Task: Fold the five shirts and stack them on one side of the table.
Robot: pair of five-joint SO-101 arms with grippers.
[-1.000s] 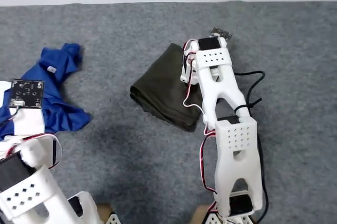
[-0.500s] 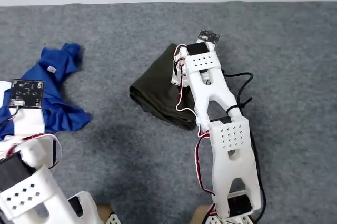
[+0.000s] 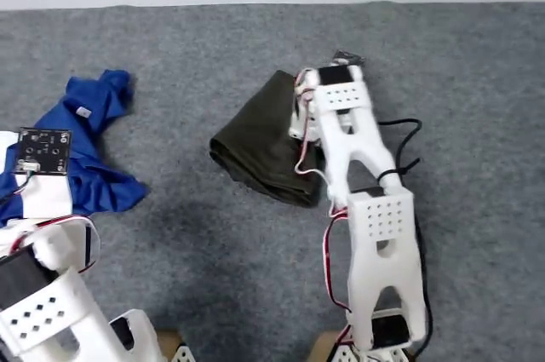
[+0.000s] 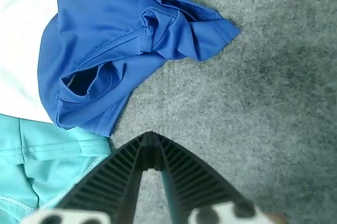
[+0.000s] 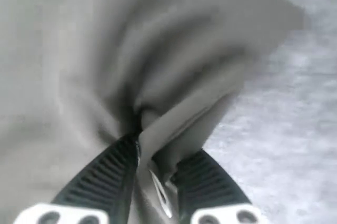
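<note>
Right gripper (image 5: 154, 163): jaws clamped on a pinched ridge of the dark olive shirt (image 3: 255, 145), which lies folded at centre frame in the high view. Judgement: lift little and drag slowly so the layers don't slip apart. Left gripper (image 4: 154, 153): jaws together, near the blue shirt (image 4: 116, 39), lower left on the worktop (image 3: 477, 81).

The right arm (image 3: 358, 149) is covering the dark shirt (image 3: 255, 145) along its three o'clock edge, the blue shirt (image 3: 94, 183) is running off the high view at nine o'clock, and picture edges are cropping the white shirt (image 4: 21, 39) and teal shirt (image 4: 31, 171).
</note>
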